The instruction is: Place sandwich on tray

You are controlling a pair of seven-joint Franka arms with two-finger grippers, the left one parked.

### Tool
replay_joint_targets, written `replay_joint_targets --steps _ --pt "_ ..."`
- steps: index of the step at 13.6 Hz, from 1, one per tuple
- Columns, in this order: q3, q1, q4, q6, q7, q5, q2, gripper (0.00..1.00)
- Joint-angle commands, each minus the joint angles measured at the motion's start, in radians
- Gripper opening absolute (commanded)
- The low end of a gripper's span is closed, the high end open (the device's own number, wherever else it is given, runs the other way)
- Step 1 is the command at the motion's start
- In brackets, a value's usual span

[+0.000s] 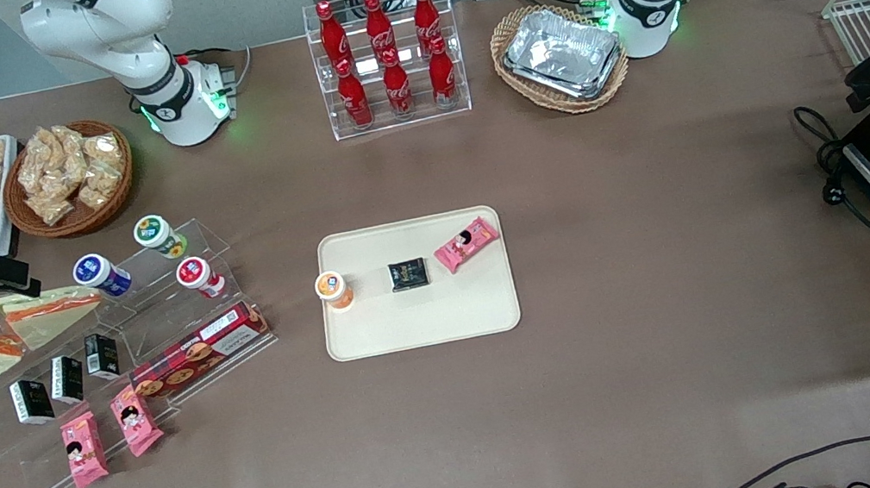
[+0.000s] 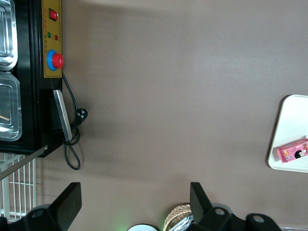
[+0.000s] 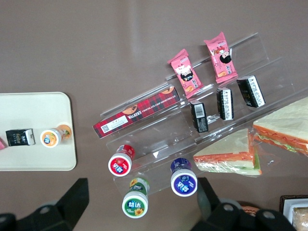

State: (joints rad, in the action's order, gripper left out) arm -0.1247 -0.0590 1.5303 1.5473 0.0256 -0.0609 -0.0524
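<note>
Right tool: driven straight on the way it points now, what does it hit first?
Probably the clear acrylic stand itself, near its middle: it sits below the open tool's fingers, though depth is unclear. The clear-wrapped orange-striped sandwich lies beside that line.

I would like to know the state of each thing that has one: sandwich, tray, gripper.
sandwich: lying on the clear display stand, not gripped
tray: flat on table, holds three snacks, no sandwich
gripper: open, hovering beside the sandwich
</note>
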Motion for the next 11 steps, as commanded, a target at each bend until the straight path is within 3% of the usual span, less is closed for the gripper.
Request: replay_joint_targets --steps 1,6,11 --pt "0.002 0.008 -0.016 0.001 0.013 -0.011 -0.006 1.0" --pt "0.0 0.01 -0.016 0.001 0.031 -0.014 -0.007 1.0" --pt "-0.061 0.036 -0.016 0.002 0.354 -0.017 -0.012 1.0"
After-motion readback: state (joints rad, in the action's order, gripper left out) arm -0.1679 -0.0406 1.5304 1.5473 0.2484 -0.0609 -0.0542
